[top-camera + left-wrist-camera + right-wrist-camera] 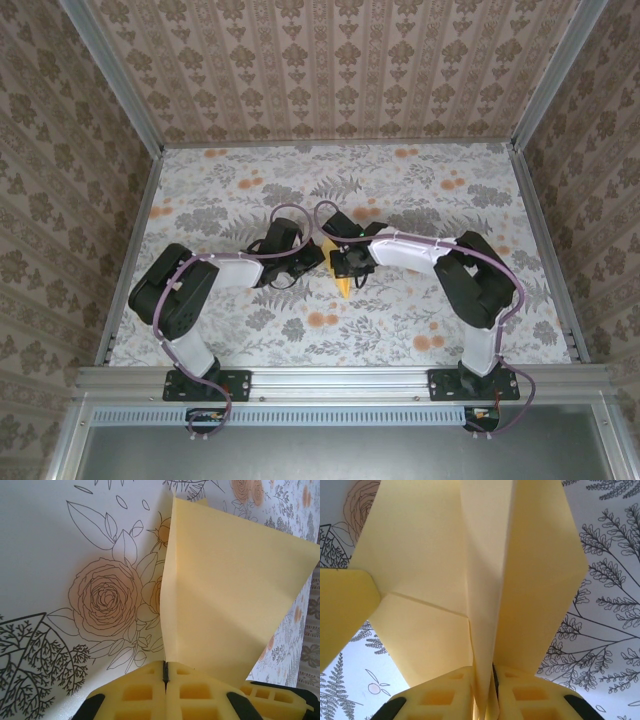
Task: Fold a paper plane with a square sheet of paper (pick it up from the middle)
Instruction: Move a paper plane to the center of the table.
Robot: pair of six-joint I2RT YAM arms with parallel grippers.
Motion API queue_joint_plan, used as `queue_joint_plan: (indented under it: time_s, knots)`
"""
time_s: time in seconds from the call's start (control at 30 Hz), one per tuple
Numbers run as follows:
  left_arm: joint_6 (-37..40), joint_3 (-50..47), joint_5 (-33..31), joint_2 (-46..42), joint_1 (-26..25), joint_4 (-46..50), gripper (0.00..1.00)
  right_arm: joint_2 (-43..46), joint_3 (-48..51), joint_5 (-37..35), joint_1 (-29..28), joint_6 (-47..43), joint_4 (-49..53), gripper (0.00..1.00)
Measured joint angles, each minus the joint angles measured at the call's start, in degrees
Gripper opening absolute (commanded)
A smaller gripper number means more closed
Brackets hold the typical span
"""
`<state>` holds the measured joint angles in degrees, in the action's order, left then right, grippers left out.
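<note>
As viewed from the top cam, the left arm point(190, 285) was extended toward the ctr of the flower-printed surface point(420, 190), w/ the left end effector point(308, 262) set against the paper plane point(343, 287). On the left wrist cam, the left end effector point(165, 670) was seen fully closed, its pads pressed together w/ only a thin seam btwn them. An edge of the paper plane point(225, 590) was pinched in that seam. The paper was stood up from the pads as a broad yellow flap w/ one soft crease across it, w/ the surface point(45, 555) behind it.

In the top view the paper plane was located at mid-surface btwn the two end effectors, its pointed tip aimed toward the near edge. Whether the tip touched the surface could not be told.

On the right wrist cam, the right end effector point(485, 692) was seen clamped narrowly on the folded spine of the paper plane point(430, 555), the layers being gripped btwn the yellow fingers point(440, 695). Flaps were spread to either side of the spine, w/ crease lines visible. A yellow slab point(340, 610) was noted at the left edge of that view, against the paper; what it was could not be told. In the top view the right end effector point(350, 264) was placed just beside the left one, and the right arm point(470, 275) was bent in from the right.
</note>
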<state>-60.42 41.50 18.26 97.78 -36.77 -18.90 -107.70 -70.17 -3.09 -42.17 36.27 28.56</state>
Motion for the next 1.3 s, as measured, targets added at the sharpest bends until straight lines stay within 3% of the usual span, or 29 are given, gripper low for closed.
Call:
queue_joint_plan:
  time_s: [0.1, 0.2, 0.37, 0.53, 0.7, 0.9, 1.3]
  knots:
    - [-0.31, 0.0, 0.0, -0.07, 0.11, 0.26, 0.28, -0.17, -0.35, -0.61, 0.0, -0.13, 0.48, 0.04]
    - [0.07, 0.0, -0.09, -1.44, 0.83, 2.27, 0.43, -0.15, -0.52, -2.16, 0.02, -0.48, 1.44, 0.03]
    - [2.16, 0.0, -1.2, -7.19, 4.22, 7.69, 0.62, 0.63, -0.52, -4.02, 1.11, -2.08, 2.64, 0.04]
    - [6.1, 0.31, -4.9, -12.7, 7.61, 16.2, 0.79, 0.94, -0.5, -4.24, 3.87, -3.76, 3.06, 0.11]
    - [10.99, 2.91, -11.39, -15.87, 8.61, 27.67, 0.87, 0.66, -0.52, -4.2, 5.55, -4.74, 3.04, 0.15]
    - [14.38, 4.15, -16.2, -18.43, 9.57, 34.64, 1.0, -1.18, -0.83, -4.17, 5.55, -4.81, 2.99, 0.13]
    - [16.87, 4.15, -19.61, -18.49, 12.2, 40.52, 1.0, -2.86, -2.84, -4.09, 5.99, -4.85, 3.19, 0.04]
